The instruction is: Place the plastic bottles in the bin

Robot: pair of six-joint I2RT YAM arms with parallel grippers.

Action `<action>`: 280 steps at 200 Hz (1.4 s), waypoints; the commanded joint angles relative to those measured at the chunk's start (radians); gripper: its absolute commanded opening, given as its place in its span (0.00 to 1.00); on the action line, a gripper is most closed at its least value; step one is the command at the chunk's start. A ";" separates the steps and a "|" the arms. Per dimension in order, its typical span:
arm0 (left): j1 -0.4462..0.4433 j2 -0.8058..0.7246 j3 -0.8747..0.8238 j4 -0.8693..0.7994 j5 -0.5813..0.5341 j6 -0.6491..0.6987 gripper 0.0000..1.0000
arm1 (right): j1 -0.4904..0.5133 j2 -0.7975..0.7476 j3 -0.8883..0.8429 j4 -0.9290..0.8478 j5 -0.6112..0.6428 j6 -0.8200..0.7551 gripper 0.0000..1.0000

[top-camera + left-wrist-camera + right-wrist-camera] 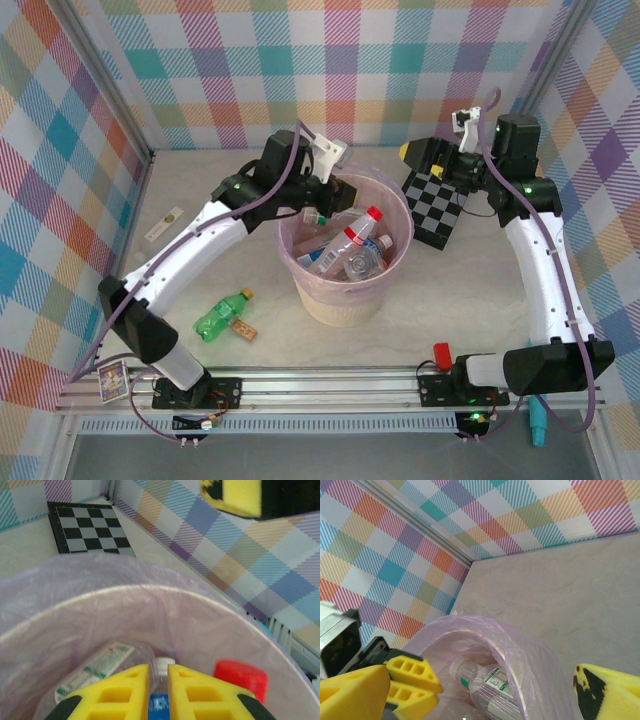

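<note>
Your left pincer (159,669) hangs just inside the far-left rim of the bin (345,305). Its yellow fingers are pressed together with nothing between them; the white-capped bottle (164,663) showing through the slit lies below, in the pink liner. Several clear bottles (350,250), one with a red cap, are heaped in there too. So this looks like the empty moment between a drop and the next pickup.

One green bottle (222,316) with a yellow cap lies on its side on the bench (420,310), near and to the left of the bin, just beside a small brown block (245,330).

For the next move, lift the left pincer clear of the rim, spread it, swing it near-left and come down across the bottle's body, avoiding the block.

Your right pincer (480,690) is spread wide and idle, on the far right by the checkerboard (440,205).
</note>
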 commanded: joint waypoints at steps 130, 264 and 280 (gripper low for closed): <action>0.311 -0.402 -0.314 -0.010 -0.136 -0.223 0.19 | 0.396 0.049 0.003 -0.299 0.137 -0.125 0.34; 0.578 -0.397 -0.389 -0.181 -0.326 -0.212 0.49 | 0.441 0.112 0.136 -0.166 0.206 -0.092 0.51; 0.656 -0.377 -0.427 -0.181 -0.362 -0.198 0.57 | 0.425 0.125 0.196 -0.178 0.227 -0.098 0.58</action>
